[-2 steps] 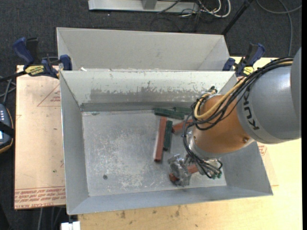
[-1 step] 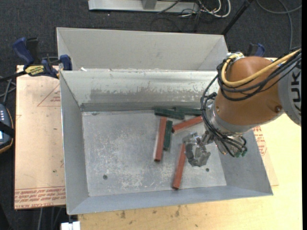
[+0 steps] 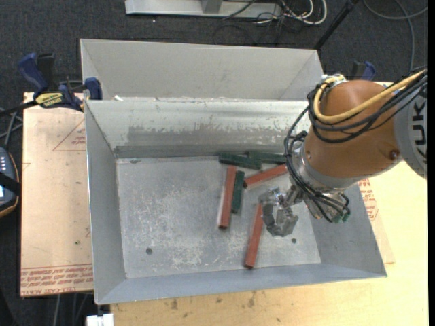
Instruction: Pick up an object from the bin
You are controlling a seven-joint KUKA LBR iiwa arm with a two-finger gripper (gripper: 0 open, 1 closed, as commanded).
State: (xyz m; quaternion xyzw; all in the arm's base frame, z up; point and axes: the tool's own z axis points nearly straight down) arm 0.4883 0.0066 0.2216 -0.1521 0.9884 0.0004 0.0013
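Red-brown stick (image 3: 253,238), the lowest of the lot, lies in the lower right part of the bin (image 3: 170,236). It runs nearly straight up and down the frame with a slight lean, its bottom end close to the near wall. The gripper (image 3: 280,221) is down at the floor just to the right of this stick's upper end, close beside it. From where I stand I cannot tell whether the pincer is released or clenched; the metal parts blur into the grey floor. Nothing can be seen grasped in it.

Above the gripper, the big orange cover (image 3: 350,131) on the wrist fills the right side of the frame, with yellow cables (image 3: 316,107) looped over its top.

A small cluster of other sticks lies toward the centre and upper right of the bin floor. A second red-brown stick (image 3: 228,197) lies left of the gripper, nearly parallel to the first, with a short dark green stick (image 3: 238,193) touching its right side. A third red-brown stick (image 3: 266,176) slants upward to the right, its far end passing under the arm. Behind these, at the foot of the back wall, a long green stick (image 3: 238,159) lies across the frame.

The left half of the floor is scuffed, bare metal.
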